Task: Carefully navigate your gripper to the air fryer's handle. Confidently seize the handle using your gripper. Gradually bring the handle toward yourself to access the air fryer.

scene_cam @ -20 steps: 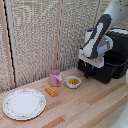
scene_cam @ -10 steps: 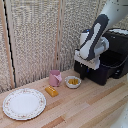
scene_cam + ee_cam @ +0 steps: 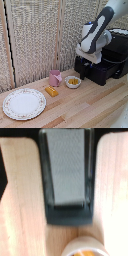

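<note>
The handle (image 3: 66, 175) filled the middle of my wrist view as a chunky grey-black bar on a dark base, with pale wood showing on either side of it and the rim of a small bowl (image 3: 85, 246) just beyond its end. It jutted from the front drawer of the air fryer (image 3: 111, 62), a glossy black box standing on the wooden table (image 3: 85, 107) toward the exterior view's right, close to the slatted screen (image 3: 35, 40) behind. My gripper (image 3: 85, 64) sat low at the front of that drawer, right at the handle, and my own white-and-grey arm (image 3: 97, 32) only partly covered it in the exterior view; my fingers did not show in the wrist view, but the exterior view showed them wide apart. Just beside the drawer front, toward the exterior view's left, stood the bowl with something orange-yellow inside, then the pink mug (image 3: 55, 78) near it. A small yellow block (image 3: 51, 91) lay in front of the mug, and a patterned white plate (image 3: 24, 103) rested further toward the exterior view's left.
</note>
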